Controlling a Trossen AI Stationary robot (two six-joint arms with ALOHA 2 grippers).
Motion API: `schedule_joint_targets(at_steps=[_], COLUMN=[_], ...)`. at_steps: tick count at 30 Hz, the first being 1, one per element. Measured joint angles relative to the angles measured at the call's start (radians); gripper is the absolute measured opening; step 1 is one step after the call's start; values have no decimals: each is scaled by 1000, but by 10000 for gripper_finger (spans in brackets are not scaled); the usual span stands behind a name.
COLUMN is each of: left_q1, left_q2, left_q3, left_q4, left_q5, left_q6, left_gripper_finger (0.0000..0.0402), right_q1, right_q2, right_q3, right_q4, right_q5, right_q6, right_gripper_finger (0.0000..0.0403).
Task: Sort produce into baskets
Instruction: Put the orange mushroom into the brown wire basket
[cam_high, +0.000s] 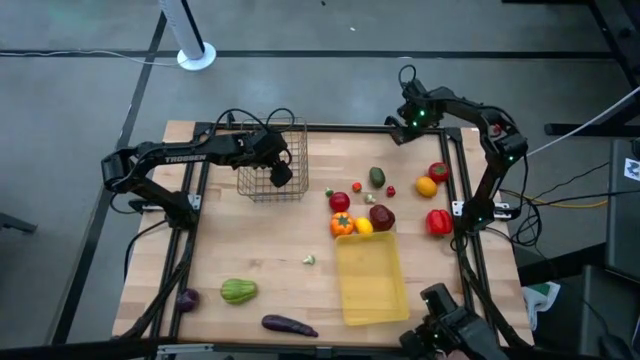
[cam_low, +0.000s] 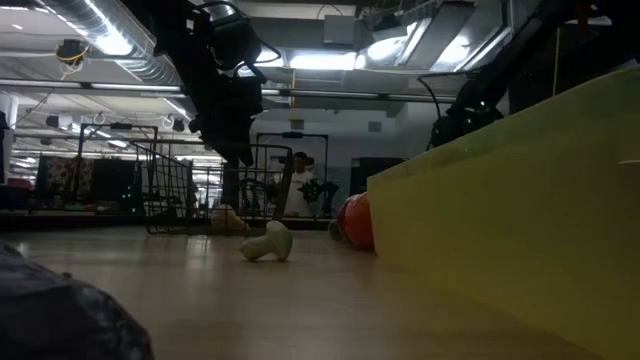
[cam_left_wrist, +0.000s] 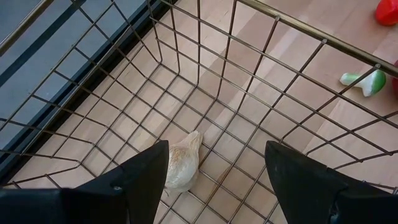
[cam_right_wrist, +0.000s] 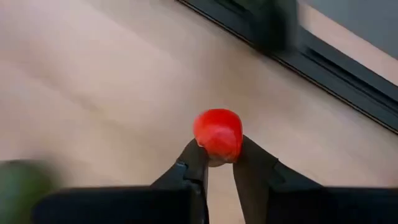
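The wooden table (cam_high: 270, 270) fills the middle of the high view, with the yellow plastic tray (cam_high: 371, 278) lying lower right of centre and the wire-mesh basket (cam_high: 272, 160) standing upper centre. Most of the produce clusters just above the tray: an orange pepper (cam_high: 342, 224), a dark red fruit (cam_high: 381, 216), a red tomato (cam_high: 340, 202), and farther right a red pepper (cam_high: 438, 221) and an orange (cam_high: 426, 186). Lower left lie a green squash (cam_high: 238, 291) and a purple eggplant (cam_high: 288, 325); a small whitish-green piece (cam_high: 309, 260) sits between them and the tray. The left gripper (cam_left_wrist: 214, 171) hangs over the basket, fingers parted and holding nothing, above a pale whitish piece (cam_left_wrist: 184, 163) on the mesh floor. The right gripper (cam_right_wrist: 219, 163), at the upper right table edge, pinches a small red fruit (cam_right_wrist: 217, 134).
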Motion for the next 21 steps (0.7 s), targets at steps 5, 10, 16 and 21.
schedule_joint_targets(at_steps=[5,10,16,21], left_q1=[0,0,-1,-2], left_q2=[0,-9,-61,-149], left_q3=[0,0,0,0], left_q4=[0,-1,-6,-13], left_q5=[0,0,0,0], left_q6=[5,48,64,64], left_gripper_finger=[262,262,262,262], right_q1=[30,138,328,493], right_q2=[0,0,0,-2], right_q3=[74,129,167,176], right_q4=[2,44,192,434], right_q5=[-261,-354,-366,-361], right_q6=[57,62,62,61], right_gripper_finger=[59,60,60,60])
